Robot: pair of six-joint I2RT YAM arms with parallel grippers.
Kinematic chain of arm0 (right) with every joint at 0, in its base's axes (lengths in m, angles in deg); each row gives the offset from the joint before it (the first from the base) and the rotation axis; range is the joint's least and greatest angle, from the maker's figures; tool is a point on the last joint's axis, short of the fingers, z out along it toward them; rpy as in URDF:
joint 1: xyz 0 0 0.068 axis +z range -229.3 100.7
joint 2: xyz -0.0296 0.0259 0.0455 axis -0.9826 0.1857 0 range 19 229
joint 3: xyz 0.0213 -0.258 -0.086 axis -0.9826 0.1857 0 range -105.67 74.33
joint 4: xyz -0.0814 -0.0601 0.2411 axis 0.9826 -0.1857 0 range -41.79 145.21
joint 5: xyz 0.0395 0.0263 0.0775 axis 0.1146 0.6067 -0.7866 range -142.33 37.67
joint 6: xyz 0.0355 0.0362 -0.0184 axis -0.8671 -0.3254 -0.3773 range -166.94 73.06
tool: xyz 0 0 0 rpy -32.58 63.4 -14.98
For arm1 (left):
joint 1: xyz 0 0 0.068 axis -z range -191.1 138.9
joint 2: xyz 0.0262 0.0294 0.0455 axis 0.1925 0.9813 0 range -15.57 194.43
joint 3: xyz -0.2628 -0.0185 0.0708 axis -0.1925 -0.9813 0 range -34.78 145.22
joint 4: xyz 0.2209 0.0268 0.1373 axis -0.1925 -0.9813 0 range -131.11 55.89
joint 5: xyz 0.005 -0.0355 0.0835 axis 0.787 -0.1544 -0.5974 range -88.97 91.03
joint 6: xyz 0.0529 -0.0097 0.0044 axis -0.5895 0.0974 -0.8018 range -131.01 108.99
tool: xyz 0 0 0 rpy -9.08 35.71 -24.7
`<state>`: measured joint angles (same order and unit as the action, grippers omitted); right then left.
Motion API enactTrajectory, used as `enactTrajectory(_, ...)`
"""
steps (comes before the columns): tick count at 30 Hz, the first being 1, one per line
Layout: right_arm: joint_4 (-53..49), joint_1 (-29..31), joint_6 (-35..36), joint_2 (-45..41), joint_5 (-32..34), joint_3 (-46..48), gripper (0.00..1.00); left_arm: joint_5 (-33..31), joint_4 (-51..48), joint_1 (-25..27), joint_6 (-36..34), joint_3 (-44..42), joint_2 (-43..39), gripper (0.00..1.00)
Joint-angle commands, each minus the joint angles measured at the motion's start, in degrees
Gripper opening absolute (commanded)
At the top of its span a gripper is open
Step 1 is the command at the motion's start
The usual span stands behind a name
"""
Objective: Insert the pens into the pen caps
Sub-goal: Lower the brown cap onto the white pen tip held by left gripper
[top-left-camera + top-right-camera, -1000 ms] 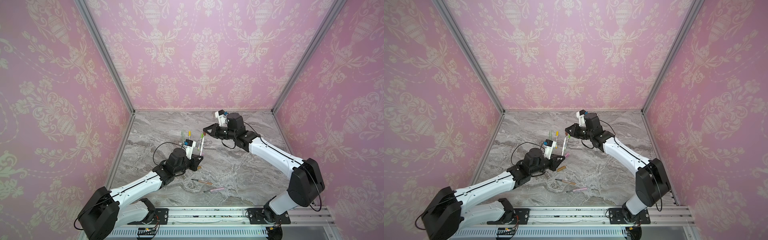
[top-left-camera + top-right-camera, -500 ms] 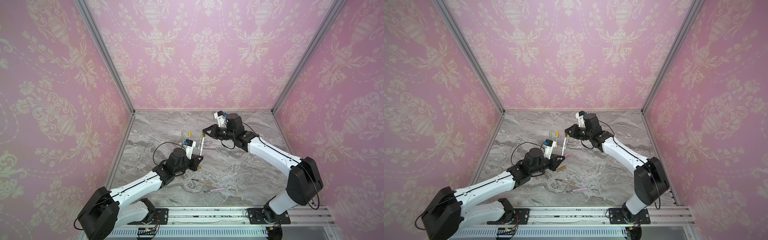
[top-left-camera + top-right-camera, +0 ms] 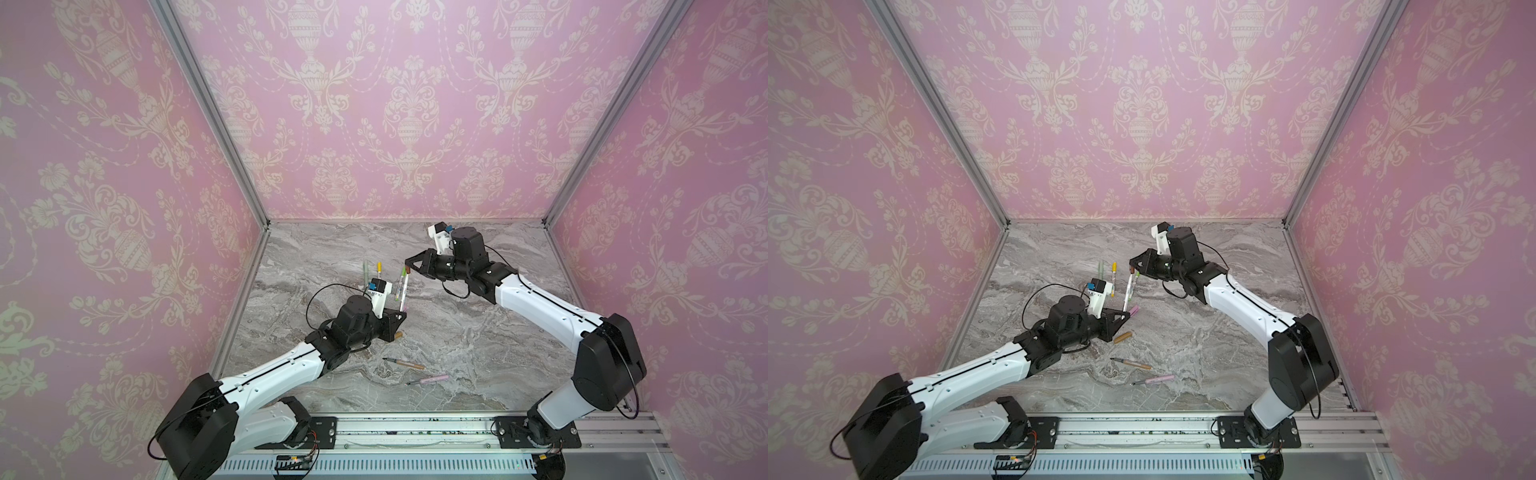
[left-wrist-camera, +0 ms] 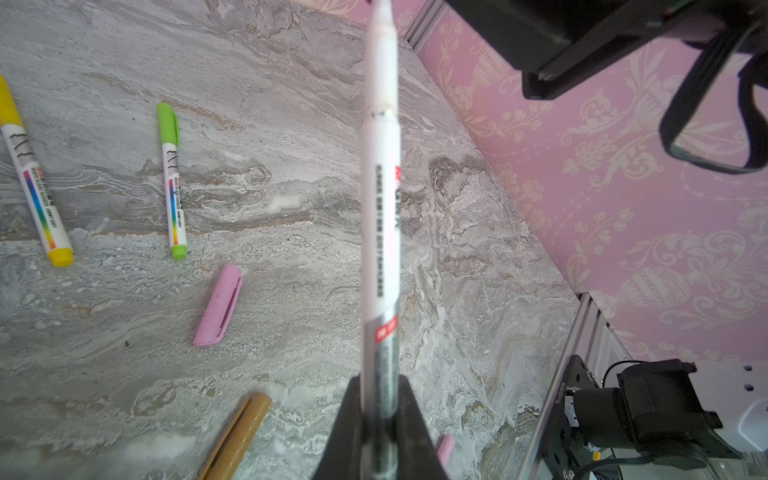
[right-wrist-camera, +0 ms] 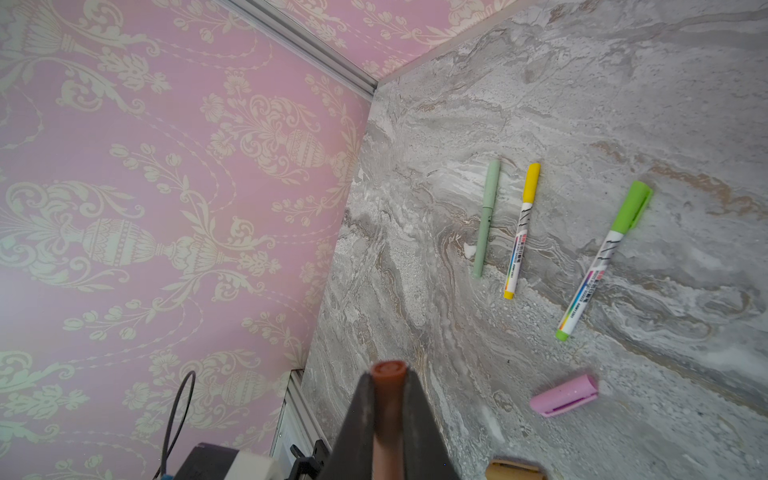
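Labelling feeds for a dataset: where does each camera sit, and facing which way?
A top view: high in front, looking down at the marble table; both arms, left end effector, right end effector.
A top view: same vantage; both arms, white pen.
Left wrist: looks along left end effector, shut on white pen, toward pink wall; right end effector shows.
Right wrist: looks along right end effector, shut on brown cap, toward wall corner.
Shared: both wrist views show the pink cap and lime-capped pen.
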<state>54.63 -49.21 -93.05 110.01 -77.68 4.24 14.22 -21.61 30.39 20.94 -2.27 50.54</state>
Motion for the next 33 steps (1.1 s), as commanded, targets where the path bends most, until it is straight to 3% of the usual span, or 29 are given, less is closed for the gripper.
enactTrajectory(1,0.7,0.3,0.5,-0.6,-1.0,1.7,0.0,-0.9,-0.5,0.4,-1.8,1.8,0.0,0.0)
enactTrajectory(26,-1.1,1.0,1.3,-4.3,0.0,0.2,0.0,-1.1,-0.6,0.5,-1.5,1.2,-0.2,0.0)
enactTrajectory(33,1.2,2.3,-0.4,-5.2,0.3,5.3,0.0,-1.9,0.0,0.4,-1.3,1.1,-0.8,0.0)
